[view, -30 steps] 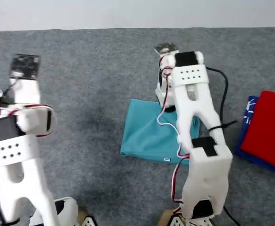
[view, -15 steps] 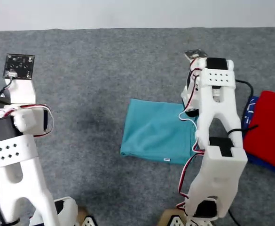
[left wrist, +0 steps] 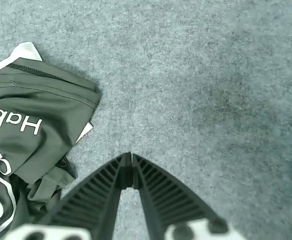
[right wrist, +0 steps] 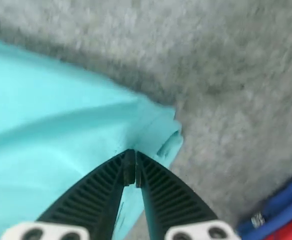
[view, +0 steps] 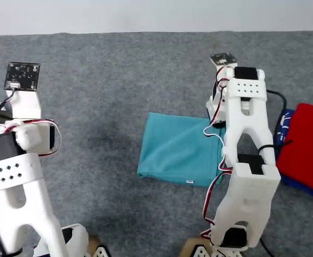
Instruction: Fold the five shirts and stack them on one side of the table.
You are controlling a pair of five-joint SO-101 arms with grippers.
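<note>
Centre of bench, high view: folded teal shirt lies flat, right arm over its right edge; red shirt sits atop blue shirt at far right. Left wrist view: left tool clenched, empty, above grey bench; crumpled dark shirt nr it. Right wrist view: right tool pinches teal shirt's edge; fabric creased at tips.

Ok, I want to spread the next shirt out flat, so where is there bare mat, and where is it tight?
Free: the grey mat between the left arm and the teal shirt, and the strip beyond that shirt. Crowded: the right arm fills the gap toward the red and blue stack.
</note>
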